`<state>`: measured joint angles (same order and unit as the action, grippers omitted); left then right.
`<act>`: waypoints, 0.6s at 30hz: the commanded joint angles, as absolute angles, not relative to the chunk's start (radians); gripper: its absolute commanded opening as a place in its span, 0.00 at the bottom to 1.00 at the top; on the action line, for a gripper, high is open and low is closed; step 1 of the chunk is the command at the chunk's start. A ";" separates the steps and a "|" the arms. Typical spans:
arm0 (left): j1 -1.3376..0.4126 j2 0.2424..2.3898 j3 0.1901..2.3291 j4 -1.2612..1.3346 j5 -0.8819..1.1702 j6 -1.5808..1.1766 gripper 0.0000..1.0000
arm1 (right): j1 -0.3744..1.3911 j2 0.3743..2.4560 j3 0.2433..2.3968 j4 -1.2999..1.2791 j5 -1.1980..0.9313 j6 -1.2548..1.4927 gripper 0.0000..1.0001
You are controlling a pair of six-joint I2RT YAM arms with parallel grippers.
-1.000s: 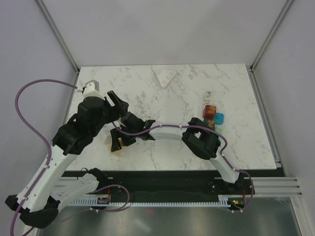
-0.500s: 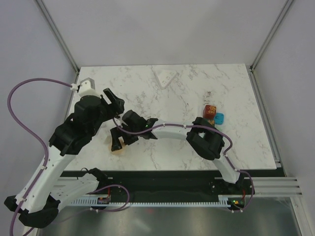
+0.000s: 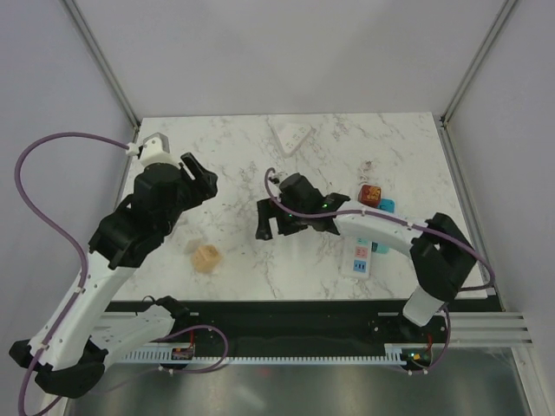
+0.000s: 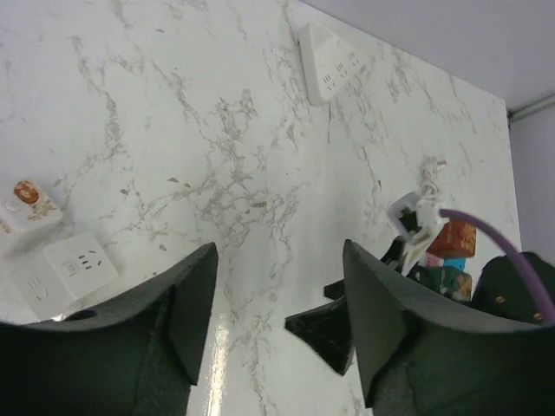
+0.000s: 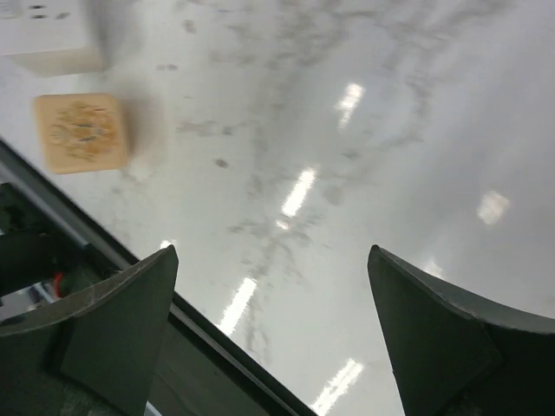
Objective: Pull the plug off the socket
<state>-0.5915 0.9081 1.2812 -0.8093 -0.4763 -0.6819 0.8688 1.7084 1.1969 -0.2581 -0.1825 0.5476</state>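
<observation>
The plug (image 3: 206,258), a tan block, lies on the worktop (image 3: 408,147) close to its near edge, left of middle. It sits just beside the white socket (image 5: 50,39), a narrow gap between them. The right gripper (image 5: 270,260) hangs apart from the plug, to its right and farther back, jaws spread wide and empty. The left gripper (image 4: 279,251), likewise spread and empty, hovers toward the left edge.
</observation>
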 commanded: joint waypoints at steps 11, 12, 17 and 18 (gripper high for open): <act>-0.655 1.267 1.123 -0.416 0.167 -0.699 0.31 | 0.542 1.253 1.083 -0.824 0.336 0.542 0.98; -0.685 1.293 1.124 -0.375 0.188 -0.703 0.30 | 0.499 1.246 1.062 -0.825 0.325 0.538 0.98; -0.831 1.518 1.213 -0.296 0.278 -0.713 0.29 | 0.413 1.224 1.011 -0.818 0.287 0.520 0.98; -0.872 1.614 1.265 -0.293 0.288 -0.715 0.28 | 0.388 1.227 1.006 -0.813 0.270 0.505 0.98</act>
